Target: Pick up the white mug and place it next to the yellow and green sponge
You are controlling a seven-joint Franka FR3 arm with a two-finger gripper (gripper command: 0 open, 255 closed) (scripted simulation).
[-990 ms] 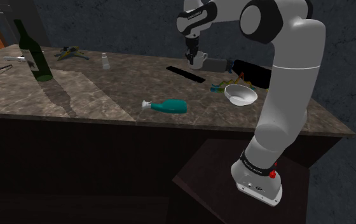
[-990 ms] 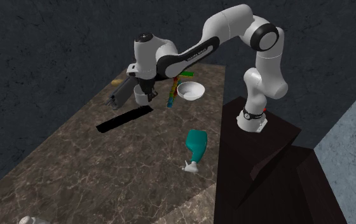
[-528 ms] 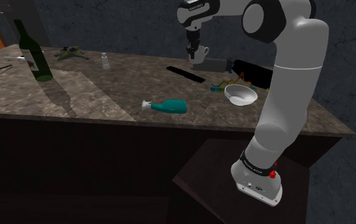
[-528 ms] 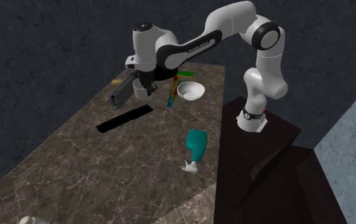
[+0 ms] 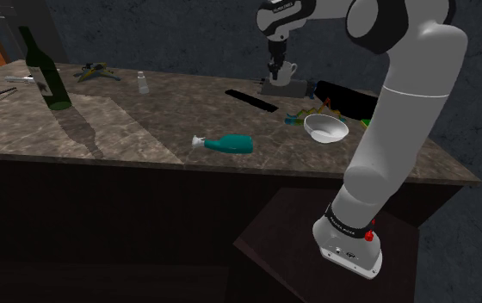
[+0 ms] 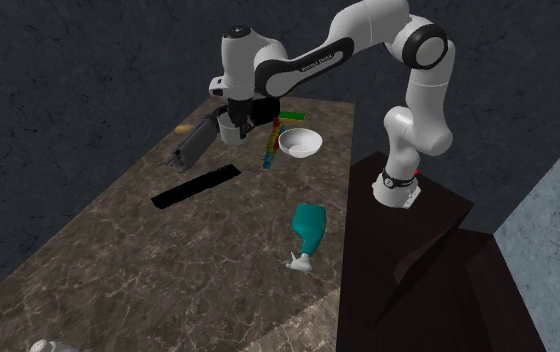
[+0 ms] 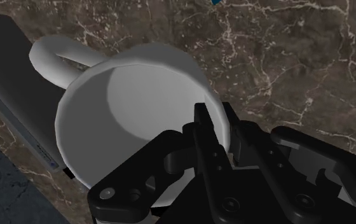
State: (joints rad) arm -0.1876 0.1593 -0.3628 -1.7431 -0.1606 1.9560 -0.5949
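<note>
1. White mug (image 5: 284, 71): held clear of the counter (image 5: 145, 120), at 11 o'clock from the white bowl (image 5: 325, 128) in the shoulder view.
2. Gripper (image 7: 215, 124): nearly closed, pinching the mug's rim wall, one finger inside and one outside.
3. Change: within the last second the mug rose and travelled toward 3 o'clock.
4. Judgement: pick-up complete, carry under way, placing outstanding.

Smooth, matt white mug (image 7: 126, 108); polished brown stone countertop (image 5: 127, 120), veined white; glossy dark-green glass bottle (image 5: 54, 86); matt black gripper (image 7: 216, 121), faintly sheened.
</note>
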